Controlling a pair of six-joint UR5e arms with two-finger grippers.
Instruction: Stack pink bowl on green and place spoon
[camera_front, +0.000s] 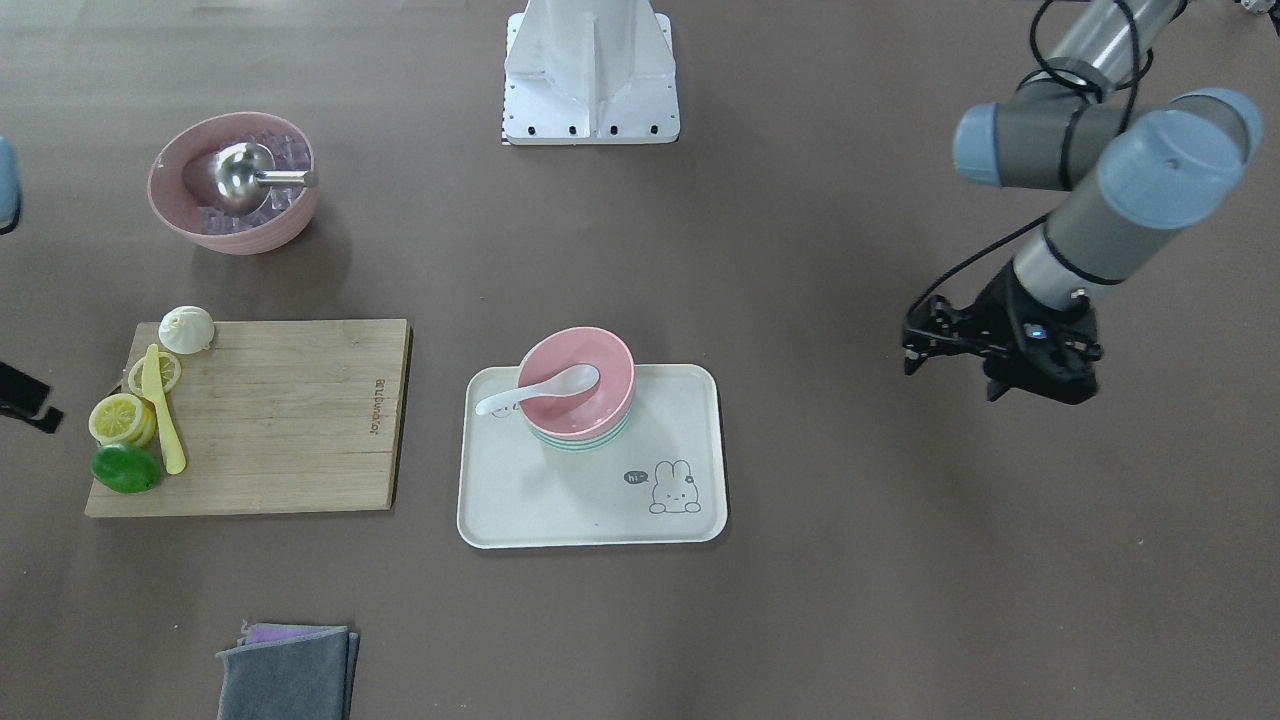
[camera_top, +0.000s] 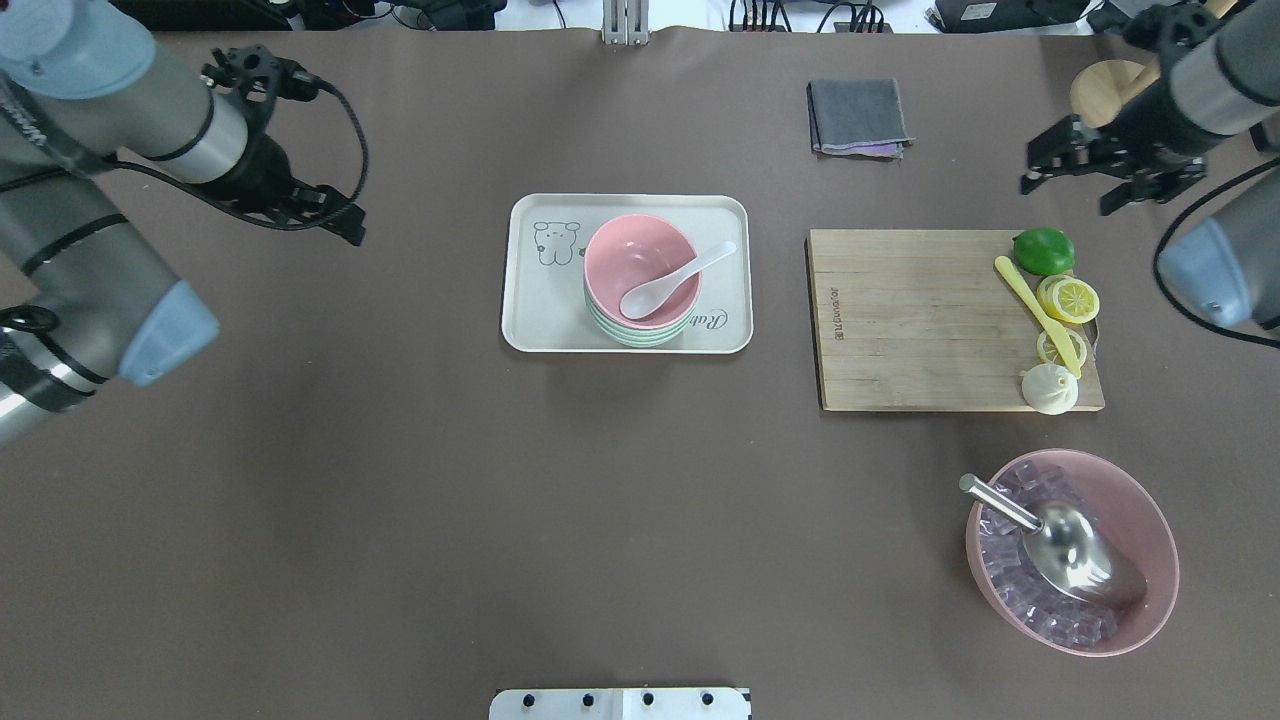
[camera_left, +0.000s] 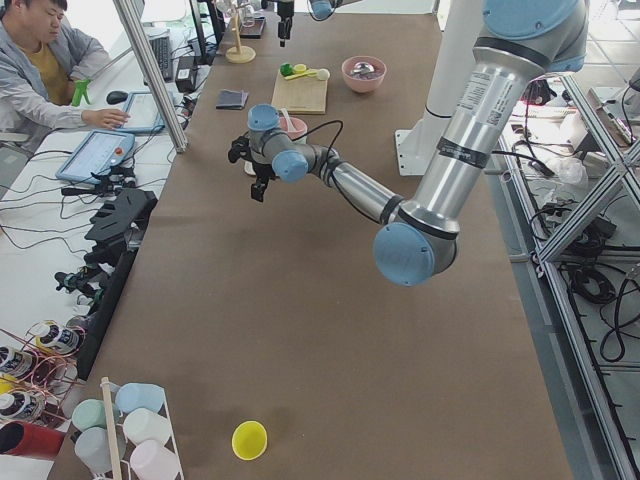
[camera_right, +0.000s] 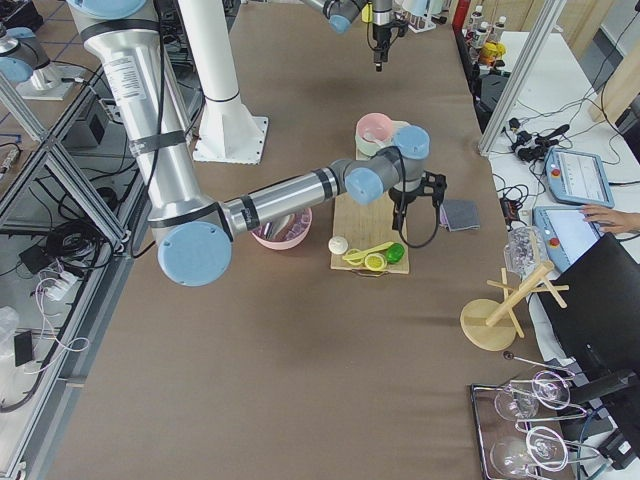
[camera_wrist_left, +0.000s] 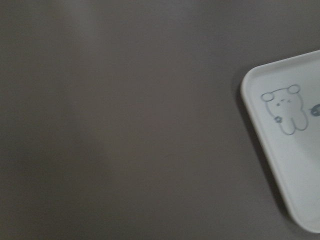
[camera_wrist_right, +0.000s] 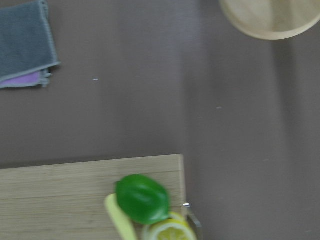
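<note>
Pink and matte, round-walled: pink bowl, nested upright in green bowl, only pale-green rim bands showing beneath. Inside it, glossy white spoon, scoop down in the hollow, handle leaning out over the rim toward the right arm's side. Both on a cream rectangular tray with rounded corners and a line-drawn rabbit, mid-desk.

Left tool: black, fingers spread, nothing between them, hanging over bare desk well apart from the tray. Right tool: likewise spread and empty, near the far corner of a bamboo cutting board.

Along the board's outer edge: shiny green lime, lemon slices, pale-yellow plastic knife, white bun-shaped piece. Near the board, a larger pink bowl holding clear ice cubes and a polished steel scoop. Folded grey cloth, a purple edge showing.

Brown, dull, seamless desk covering. Around it, aluminium framing and an operator seated at a tablet.
</note>
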